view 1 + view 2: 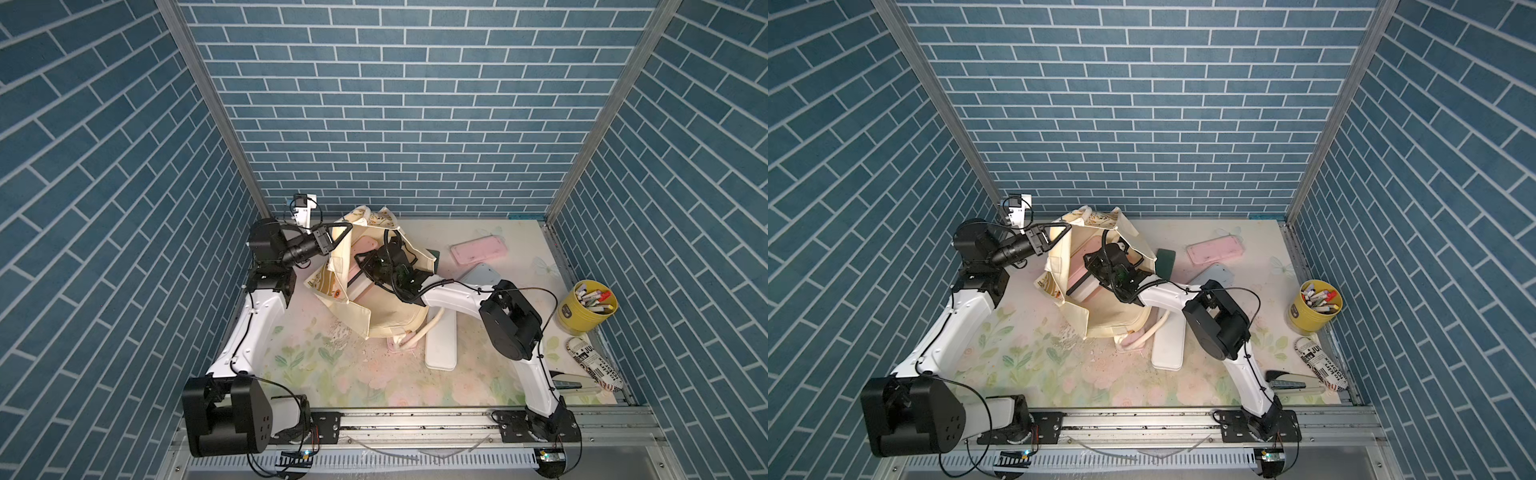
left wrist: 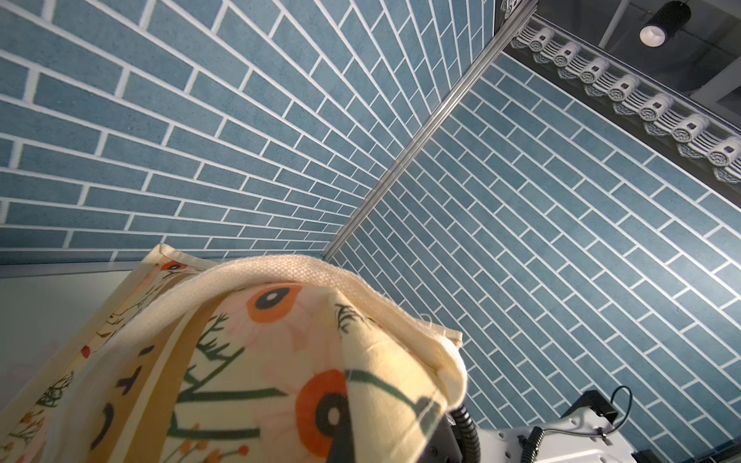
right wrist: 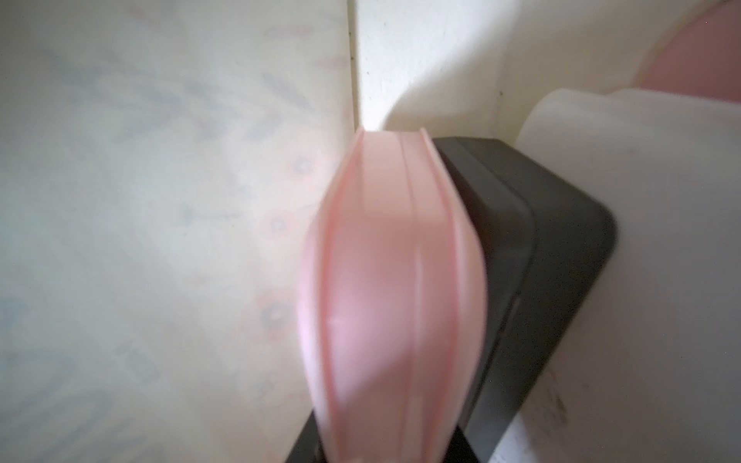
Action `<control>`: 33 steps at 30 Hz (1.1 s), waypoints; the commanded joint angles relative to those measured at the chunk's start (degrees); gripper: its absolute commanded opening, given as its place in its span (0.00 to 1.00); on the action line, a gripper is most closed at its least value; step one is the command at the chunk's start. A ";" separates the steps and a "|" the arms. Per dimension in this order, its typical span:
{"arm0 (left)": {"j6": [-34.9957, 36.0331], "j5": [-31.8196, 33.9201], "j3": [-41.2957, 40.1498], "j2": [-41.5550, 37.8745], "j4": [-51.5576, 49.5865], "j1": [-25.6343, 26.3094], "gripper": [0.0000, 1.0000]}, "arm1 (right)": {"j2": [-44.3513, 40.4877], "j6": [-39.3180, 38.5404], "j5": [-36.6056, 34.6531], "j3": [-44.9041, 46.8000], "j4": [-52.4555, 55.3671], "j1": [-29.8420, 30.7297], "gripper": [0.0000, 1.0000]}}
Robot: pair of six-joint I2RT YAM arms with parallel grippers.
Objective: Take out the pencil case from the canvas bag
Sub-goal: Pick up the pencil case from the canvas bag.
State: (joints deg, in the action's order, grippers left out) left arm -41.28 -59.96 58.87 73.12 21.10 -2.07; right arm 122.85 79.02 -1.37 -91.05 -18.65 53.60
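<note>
The cream canvas bag (image 1: 390,320) (image 1: 1113,320) stands open in the middle of the table in both top views. My left gripper (image 1: 338,237) (image 1: 1059,232) is shut on its raised rim and holds that side up. The printed fabric (image 2: 280,360) covers the jaws in the left wrist view. My right gripper (image 1: 365,266) (image 1: 1090,266) reaches inside the bag. It is shut on a pink pencil case (image 3: 393,280) (image 1: 355,272) that stands on its edge. Beside it in the bag lie a dark grey case (image 3: 541,260) and a white case (image 3: 661,200).
On the table to the right lie a pink case (image 1: 478,251), a pale blue case (image 1: 482,276) and a white case (image 1: 440,345). A yellow pen cup (image 1: 582,311) and a newsprint-patterned pouch (image 1: 598,365) sit along the right wall. Blue brick walls close in three sides.
</note>
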 commanded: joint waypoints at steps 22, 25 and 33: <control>-7.49 2.31 1.86 3.14 6.51 -4.83 0.02 | -16.11 -13.35 -0.98 8.33 -2.97 -0.23 0.20; -7.52 2.31 1.86 2.75 6.57 -4.96 0.02 | -17.39 -15.29 -0.45 9.03 -3.37 -0.27 0.19; -9.05 2.32 1.77 3.27 7.39 -5.27 0.02 | -19.58 -19.43 2.22 11.21 -6.81 -0.28 0.16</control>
State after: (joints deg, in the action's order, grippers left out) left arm -49.23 -56.29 59.55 77.12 22.59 -7.03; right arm 106.30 63.44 -0.19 -81.49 -20.08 53.60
